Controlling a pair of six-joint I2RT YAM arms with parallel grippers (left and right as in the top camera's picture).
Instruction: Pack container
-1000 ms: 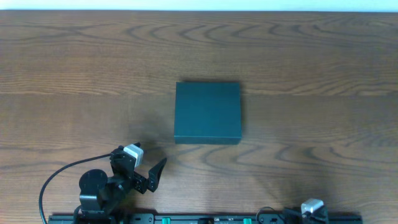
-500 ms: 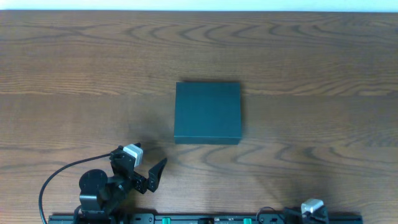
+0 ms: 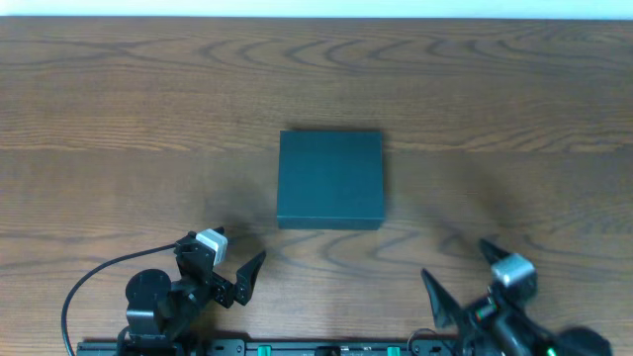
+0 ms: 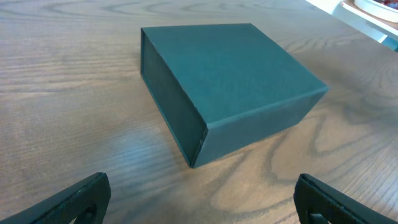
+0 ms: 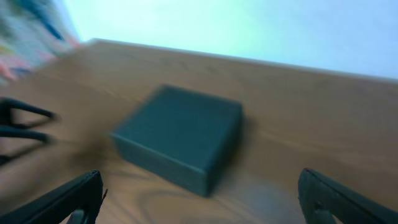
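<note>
The container (image 3: 330, 180) is a dark teal-green square box lying shut in the middle of the wooden table. It also shows in the left wrist view (image 4: 230, 81) and, blurred, in the right wrist view (image 5: 180, 134). My left gripper (image 3: 226, 265) is open and empty, near the front edge, to the left of and nearer than the box; its fingers frame bare wood (image 4: 202, 199). My right gripper (image 3: 461, 272) is open and empty, to the front right of the box, apart from it (image 5: 202, 199).
A black cable (image 3: 89, 282) loops from the left arm's base. A black rail (image 3: 297, 348) runs along the table's front edge. The left arm's fingers (image 5: 18, 124) show at the left of the right wrist view. A white object (image 4: 373, 9) lies beyond the table's far corner.
My right arm has risen from the bottom edge and come forward over the table towards the box, with its fingers spread. The left arm and the box have not moved.
</note>
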